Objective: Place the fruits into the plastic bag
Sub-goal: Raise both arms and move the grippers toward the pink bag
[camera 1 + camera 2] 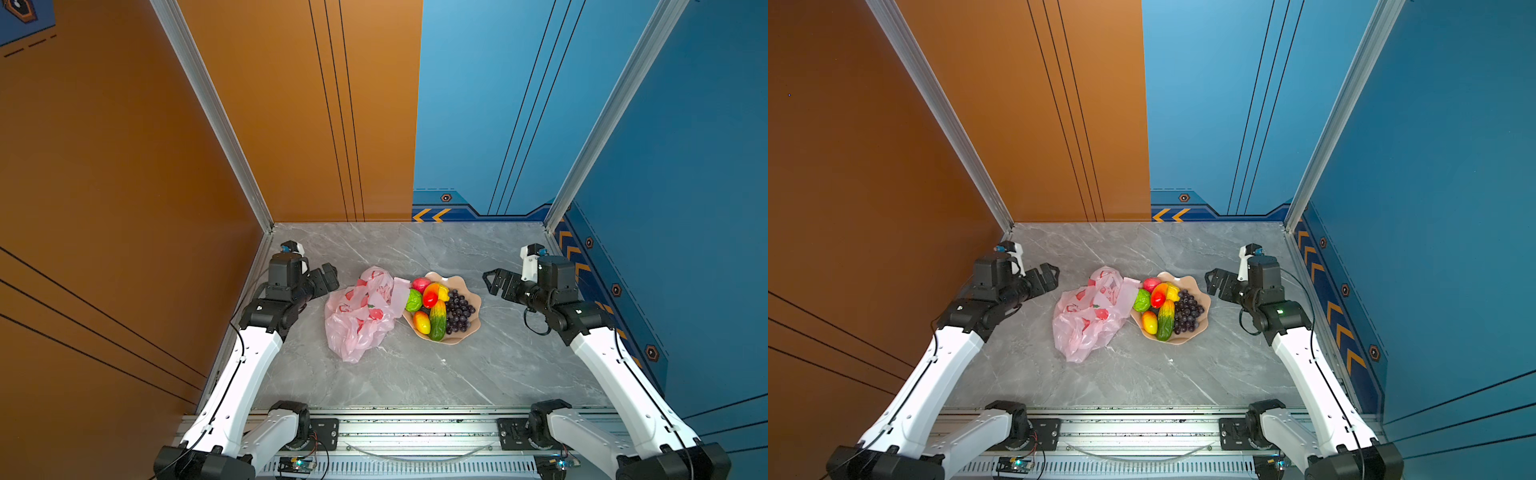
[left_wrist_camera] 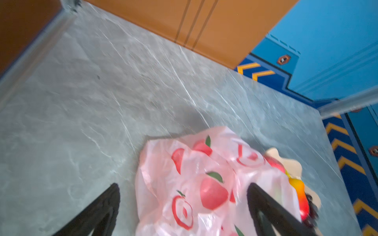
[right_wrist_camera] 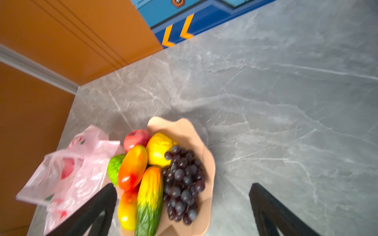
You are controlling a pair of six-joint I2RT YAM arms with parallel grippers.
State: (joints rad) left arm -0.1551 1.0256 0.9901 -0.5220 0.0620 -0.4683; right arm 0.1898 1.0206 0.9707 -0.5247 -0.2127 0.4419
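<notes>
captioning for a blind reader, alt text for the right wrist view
A peach bowl heaped with toy fruits, among them purple grapes and a red apple, sits on a grey marble table beside a pink plastic bag. The right tool is open, its black fingers holding nothing.

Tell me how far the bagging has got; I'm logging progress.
Done: nothing; all the fruits sit in the bowl. In hand: nothing; the left pincer and right pincer are open and empty. Left: every fruit must go into the crumpled plastic bag.
</notes>
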